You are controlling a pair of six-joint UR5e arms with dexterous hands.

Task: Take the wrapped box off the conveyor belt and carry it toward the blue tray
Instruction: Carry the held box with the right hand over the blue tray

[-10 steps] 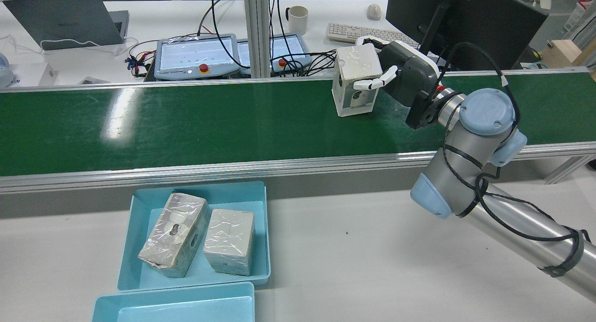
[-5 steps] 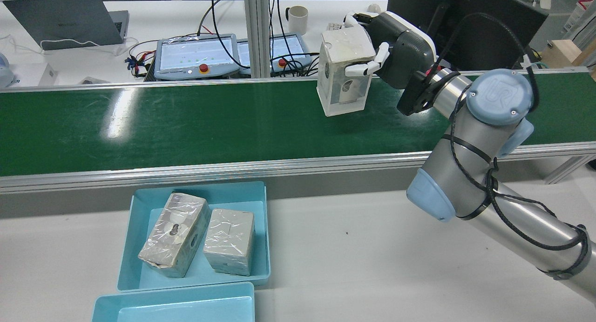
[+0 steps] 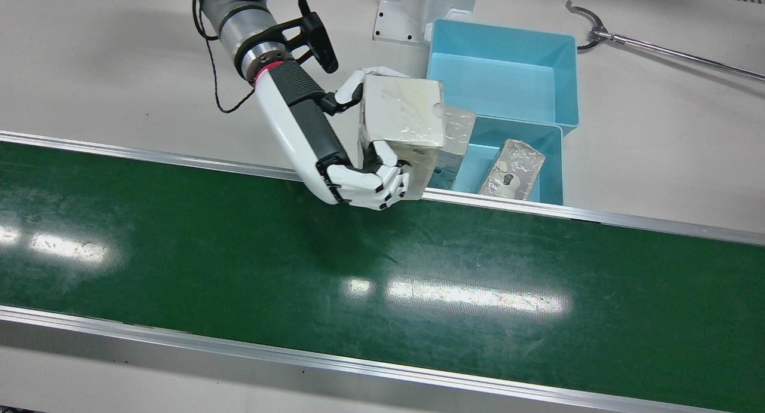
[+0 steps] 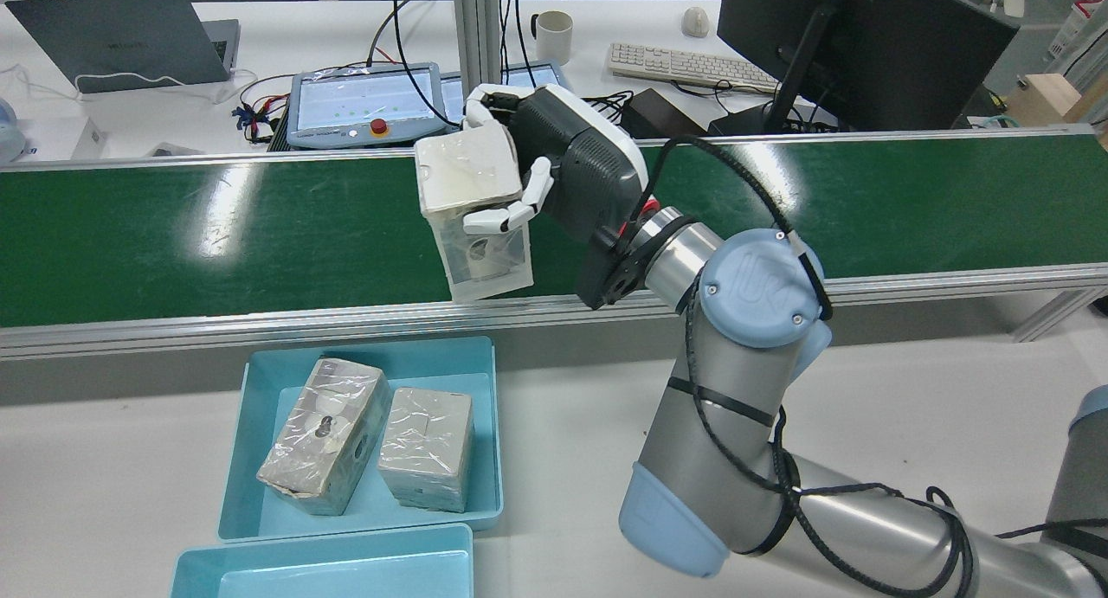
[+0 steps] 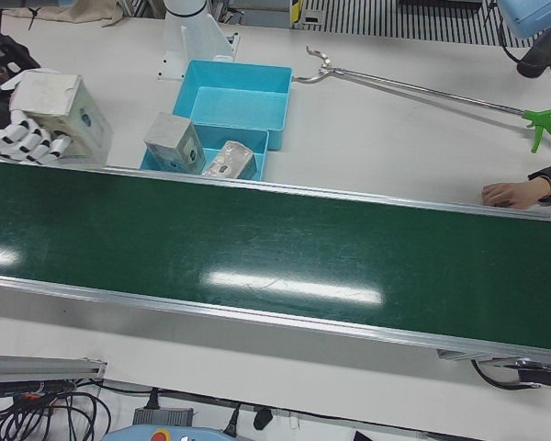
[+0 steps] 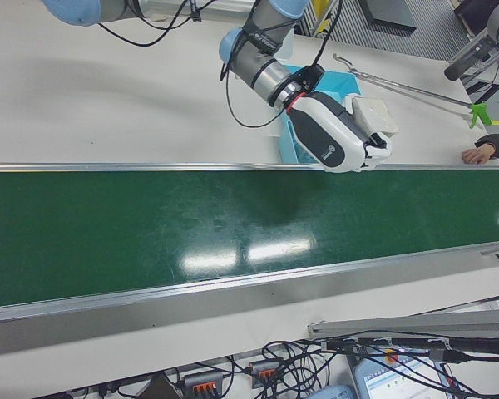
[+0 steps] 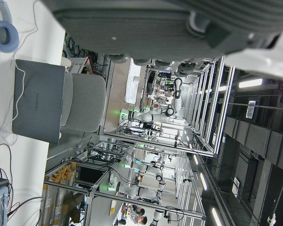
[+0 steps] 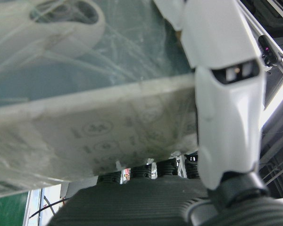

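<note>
Over the belt's [image 4: 260, 226] near rail, on the tray side, the right hand [image 4: 554, 178] is gripping the box [image 4: 472, 204], its fingers [image 4: 502, 215] clamped across the box's faces. The box is hanging clear of the green surface, its bottom corner level with the rail in the rear view. Open belt is stretching away on both sides, and bare table [image 4: 563, 425] is lying between the rail and the tray's right wall.

The tray [image 4: 493, 425] is sitting just beyond the rail, already carrying two wrapped boxes [image 4: 325, 434] side by side; a second tray [image 4: 329, 563] is touching its far end. The front view is showing the held box [image 3: 400, 117] overlapping the tray's corner [image 3: 553, 162], which the rear view is not. The left-front and right-front views are catching a person's hand [image 5: 514, 193] resting at the belt edge and a reacher tool [image 5: 422, 87] lying on the table. The left hand is appearing in no view, only its camera's picture of the lab.
</note>
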